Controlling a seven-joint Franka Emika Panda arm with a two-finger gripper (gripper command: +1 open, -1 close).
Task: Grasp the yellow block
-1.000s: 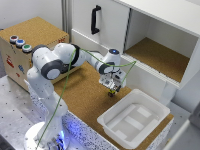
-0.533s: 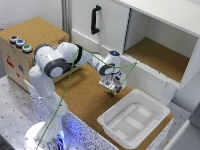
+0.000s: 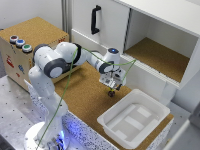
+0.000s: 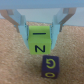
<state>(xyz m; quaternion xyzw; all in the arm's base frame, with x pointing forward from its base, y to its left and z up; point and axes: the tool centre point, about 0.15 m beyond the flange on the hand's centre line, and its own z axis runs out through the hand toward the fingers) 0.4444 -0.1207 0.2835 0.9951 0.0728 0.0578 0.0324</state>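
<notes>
The yellow block (image 4: 40,42) is a small yellow-green cube with dark letter markings. In the wrist view it sits between my gripper's (image 4: 41,31) two pale fingers (image 4: 22,29), which press against both of its sides. In the exterior view the gripper (image 3: 111,90) is low over the cork surface, just to the exterior view's left of the white tray (image 3: 116,128); the yellow block is just a small patch between the fingertips there. The gripper is shut on the yellow block.
A purple cube with a yellow letter (image 4: 49,65) lies on the cork close beside the yellow block. The white tray stands near the table's front corner. A white cabinet with an open shelf (image 3: 160,57) rises behind. A wooden box with buttons (image 3: 20,42) stands at the exterior view's left.
The gripper has moved a little sideways over the last second. The rest of the scene is unchanged.
</notes>
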